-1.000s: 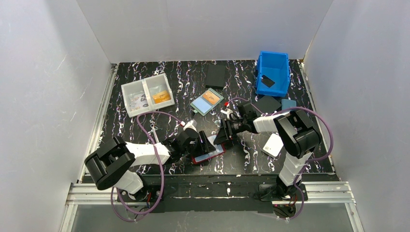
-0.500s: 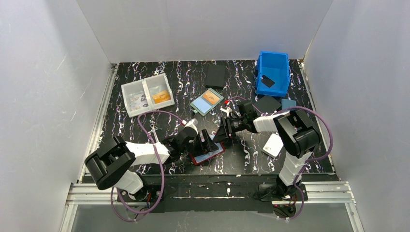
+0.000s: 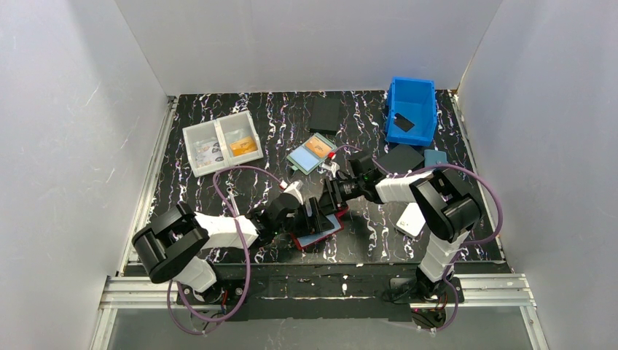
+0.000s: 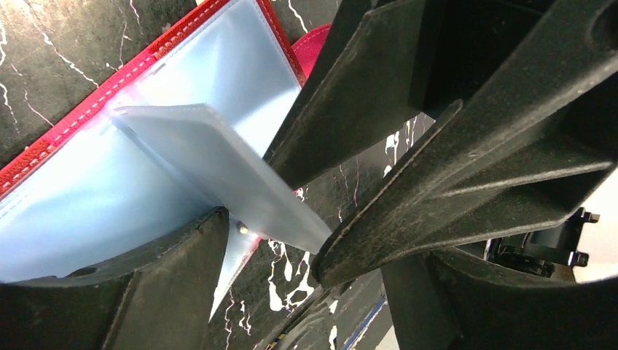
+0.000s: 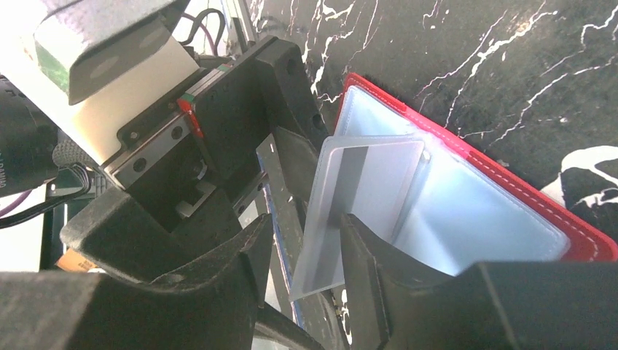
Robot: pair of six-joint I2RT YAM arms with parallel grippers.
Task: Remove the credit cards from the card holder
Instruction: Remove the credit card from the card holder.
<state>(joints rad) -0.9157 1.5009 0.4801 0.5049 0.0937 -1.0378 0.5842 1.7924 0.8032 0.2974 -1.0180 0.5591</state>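
So you're not pulling a card out yet, I'd say. The card holder (image 3: 321, 232) is lying spread open on the bench (image 3: 277, 124), light-blue inside facing up, right at the near edge between the two arms. Your left tool (image 3: 312, 217) is spread wide and isn't gripping anything. From its wrist view one finger (image 4: 131, 292) just lies across the blue lining, which reads to me as pinning the holder down. Your right tool (image 3: 328, 204) is part open around a plastic sleeve of the holder, not gripping it. The frosted light-blue rectangle runs down into the slot between its fingers and tilts up off the lining. The far end of that sleeve is attached to the inside of the holder near the fold, so I wouldn't call any card out yet. What's left, as far as I can judge: draw the first card clear, set it down on the bench beside the holder, then go back for the rest. I can't tell how many sit in the pockets, the lining just shows as flat blue. Keep that left finger planted or the whole holder will likely ride up with the card.
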